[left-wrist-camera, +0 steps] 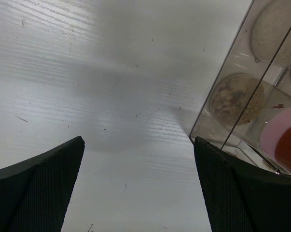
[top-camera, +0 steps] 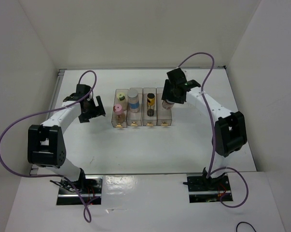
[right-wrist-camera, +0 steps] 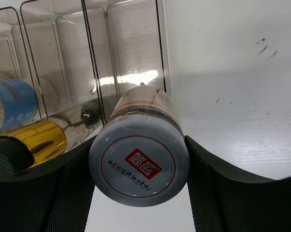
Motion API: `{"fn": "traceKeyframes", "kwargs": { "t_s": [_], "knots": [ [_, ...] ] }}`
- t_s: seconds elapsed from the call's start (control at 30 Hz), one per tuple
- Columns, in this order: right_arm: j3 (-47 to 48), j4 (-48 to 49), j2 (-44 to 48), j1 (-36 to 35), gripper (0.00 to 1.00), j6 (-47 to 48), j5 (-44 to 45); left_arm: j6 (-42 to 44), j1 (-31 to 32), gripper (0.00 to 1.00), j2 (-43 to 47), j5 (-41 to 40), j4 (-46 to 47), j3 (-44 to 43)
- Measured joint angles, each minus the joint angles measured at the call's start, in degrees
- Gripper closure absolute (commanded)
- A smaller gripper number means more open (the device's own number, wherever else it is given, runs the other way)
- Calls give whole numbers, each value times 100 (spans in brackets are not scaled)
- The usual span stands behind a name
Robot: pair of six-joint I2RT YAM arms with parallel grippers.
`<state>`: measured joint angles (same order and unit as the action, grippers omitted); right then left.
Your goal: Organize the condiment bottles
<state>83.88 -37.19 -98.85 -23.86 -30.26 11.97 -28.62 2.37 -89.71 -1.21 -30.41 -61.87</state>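
Four clear bins stand in a row mid-table. The leftmost holds the yellow-green-capped jar (top-camera: 120,98) and the pink-capped jar (top-camera: 118,109). The second holds the blue-banded white-lidded jar (top-camera: 133,99), and the third holds the slim dark brown bottle (top-camera: 151,102). My right gripper (top-camera: 173,92) is shut on the white-lidded jar with the red mark (right-wrist-camera: 139,164), a finger on each side of its lid, at the rightmost bin (top-camera: 165,116). I cannot tell whether the jar rests on the bin floor. My left gripper (left-wrist-camera: 138,193) is open and empty, just left of the leftmost bin (left-wrist-camera: 242,58).
The blue-banded jar (right-wrist-camera: 12,104) and the gold-labelled dark bottle (right-wrist-camera: 34,137) sit left of the held jar in the right wrist view. The pink cap (left-wrist-camera: 280,135) shows through the bin wall. White walls enclose the table on three sides.
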Motion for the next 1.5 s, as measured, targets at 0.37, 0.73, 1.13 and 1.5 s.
{"fn": "traceKeyframes", "kwargs": {
  "t_s": [0.37, 0.73, 1.13, 1.5],
  "knots": [
    [114, 35, -332, -94, 82, 13, 46, 0, 2, 0, 0, 0, 0, -2],
    [142, 72, -566, -260, 82, 15, 17, 0, 2, 0, 0, 0, -2, -2],
    [52, 177, -756, -264, 81, 15, 68, 0, 0, 0, 0, 0, 0, -2],
    [15, 238, -929, -264, 73, 15, 87, 0, 2, 0, 0, 0, -2, -2]
  ]
}}
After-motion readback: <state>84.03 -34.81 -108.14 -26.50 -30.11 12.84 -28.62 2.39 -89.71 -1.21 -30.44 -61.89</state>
